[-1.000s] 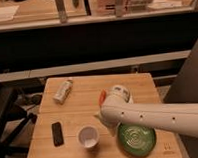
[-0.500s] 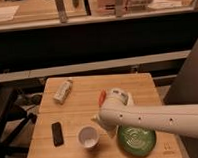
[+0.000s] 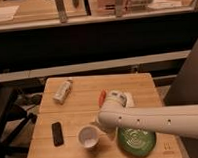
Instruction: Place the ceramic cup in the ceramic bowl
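The ceramic cup (image 3: 88, 137) is small, white and round. It stands upright on the wooden table (image 3: 79, 109), near the front, left of centre. The ceramic bowl (image 3: 137, 140) is wide, green and ringed, and sits at the front right, partly behind my arm. My white arm reaches in from the right, over the bowl. The gripper (image 3: 98, 125) is at the arm's end, just right of and slightly above the cup, mostly hidden by the wrist.
A white bottle (image 3: 63, 90) lies at the table's back left. A small black block (image 3: 57, 133) lies left of the cup. An orange object (image 3: 115, 97) sits behind my arm. A counter and shelf run along the back.
The end of my arm has moved down and a little left, closer to the cup. The cup and the bowl have not moved.
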Tool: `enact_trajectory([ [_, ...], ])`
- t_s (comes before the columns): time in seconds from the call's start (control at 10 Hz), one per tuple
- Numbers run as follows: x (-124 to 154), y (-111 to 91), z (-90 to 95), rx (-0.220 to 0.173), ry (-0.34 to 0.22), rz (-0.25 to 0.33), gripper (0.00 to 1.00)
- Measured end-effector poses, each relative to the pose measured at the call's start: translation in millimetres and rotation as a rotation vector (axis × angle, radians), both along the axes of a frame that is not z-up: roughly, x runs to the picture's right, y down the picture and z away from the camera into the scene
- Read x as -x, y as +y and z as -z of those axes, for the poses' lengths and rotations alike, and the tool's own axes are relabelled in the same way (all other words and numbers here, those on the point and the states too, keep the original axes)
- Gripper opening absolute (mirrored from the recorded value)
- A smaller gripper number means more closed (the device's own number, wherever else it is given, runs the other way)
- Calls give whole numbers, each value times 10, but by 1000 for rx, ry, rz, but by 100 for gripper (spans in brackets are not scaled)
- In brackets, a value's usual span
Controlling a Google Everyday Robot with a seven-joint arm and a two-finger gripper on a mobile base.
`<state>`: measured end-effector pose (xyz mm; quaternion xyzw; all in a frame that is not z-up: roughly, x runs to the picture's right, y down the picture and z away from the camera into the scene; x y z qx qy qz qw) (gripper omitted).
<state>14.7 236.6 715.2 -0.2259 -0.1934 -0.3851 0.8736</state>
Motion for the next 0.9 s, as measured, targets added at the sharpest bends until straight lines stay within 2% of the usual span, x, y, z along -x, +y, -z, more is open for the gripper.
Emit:
enact_trajectory([
  [0.1, 26, 33, -16, -2, -13, 21, 80],
  [0.3, -11, -12, 24, -14, -5, 6, 80],
  [0.6, -64, -182, 283, -31, -20, 9, 80],
  [0.9, -81, -112, 335, -25, -47, 24, 80],
])
